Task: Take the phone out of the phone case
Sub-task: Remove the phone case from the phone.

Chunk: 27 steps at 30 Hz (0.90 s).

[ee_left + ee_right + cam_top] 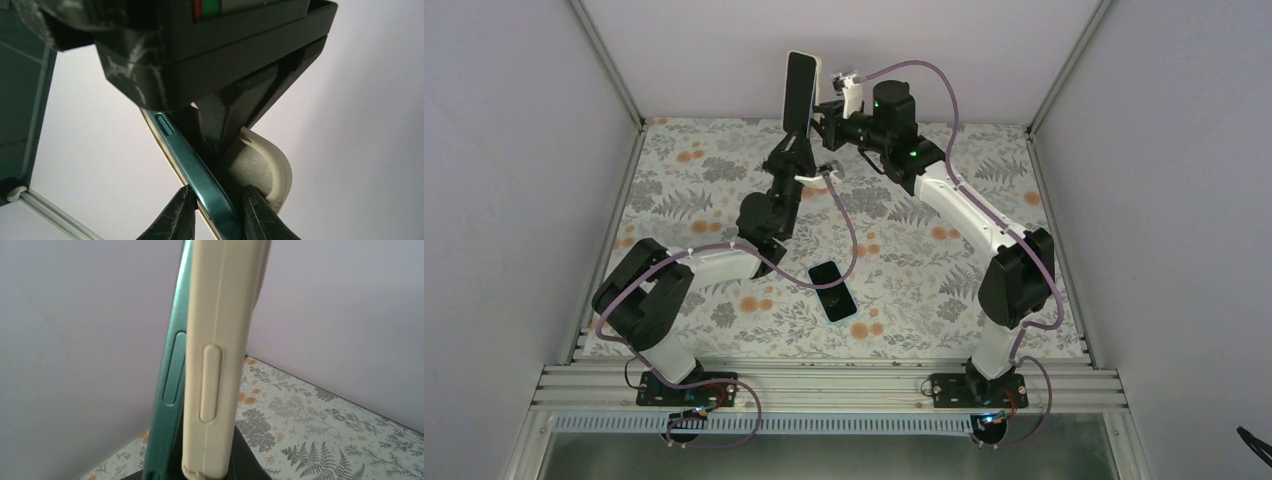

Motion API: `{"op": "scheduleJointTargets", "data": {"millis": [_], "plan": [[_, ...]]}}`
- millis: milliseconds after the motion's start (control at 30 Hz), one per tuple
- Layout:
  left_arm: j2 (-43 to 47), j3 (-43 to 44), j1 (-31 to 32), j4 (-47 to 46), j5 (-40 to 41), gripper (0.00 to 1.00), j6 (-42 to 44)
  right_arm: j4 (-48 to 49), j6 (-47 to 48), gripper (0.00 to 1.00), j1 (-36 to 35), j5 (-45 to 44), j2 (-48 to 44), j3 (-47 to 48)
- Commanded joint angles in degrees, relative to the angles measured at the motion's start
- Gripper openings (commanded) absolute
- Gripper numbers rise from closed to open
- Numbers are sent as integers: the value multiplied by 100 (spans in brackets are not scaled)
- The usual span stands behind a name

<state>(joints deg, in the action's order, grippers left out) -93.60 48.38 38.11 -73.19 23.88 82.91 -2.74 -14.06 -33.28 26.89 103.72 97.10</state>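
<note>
The phone, dark with a teal edge, is held upright in the air at the back of the table. My left gripper grips it from below; in the left wrist view the jaws are shut across the teal phone edge. The cream phone case is peeled away from the phone's back on one side. My right gripper comes in from the right and pinches that case edge. In the right wrist view the case stands apart from the phone.
A second phone in a light blue case lies flat on the floral tablecloth between the arms. White walls enclose the table on three sides; the raised phone is close to the back wall.
</note>
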Motion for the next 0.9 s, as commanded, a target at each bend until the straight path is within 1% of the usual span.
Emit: {"op": "scheduleJointTargets", "data": {"millis": [0, 67, 200, 300, 367, 467, 567, 667, 767, 867], "plan": [[289, 456, -312, -1440, 664, 8, 496, -1628, 334, 3, -198, 1131, 7, -445], [330, 452, -248, -1471, 638, 3, 542, -1596, 327, 3, -184, 972, 44, -455], [494, 316, -6, -1379, 591, 2, 599, -1617, 349, 3, -103, 604, 192, -453], [618, 204, 194, -1417, 562, 2, 689, -1698, 463, 3, -48, -98, 336, -398], [796, 165, 281, -1321, 636, 2, 588, -1743, 536, 3, 10, -928, 425, -350], [1255, 96, 328, -505, 733, 2, 71, -1819, 802, 3, 78, -2263, 539, -254], [1766, -13, 329, 371, 760, 2, -367, -1967, 987, 3, 297, -2949, 613, -189], [2165, -155, 328, 985, 789, 2, -534, -1910, 1157, 3, 512, -3117, 492, -368], [2356, -293, 322, 1561, 884, 2, -505, -1879, 1289, 3, 690, -2723, 301, -559], [2558, -687, 305, 1844, 959, 2, -496, -2017, 1409, 3, 804, -2309, 165, -682]]}}
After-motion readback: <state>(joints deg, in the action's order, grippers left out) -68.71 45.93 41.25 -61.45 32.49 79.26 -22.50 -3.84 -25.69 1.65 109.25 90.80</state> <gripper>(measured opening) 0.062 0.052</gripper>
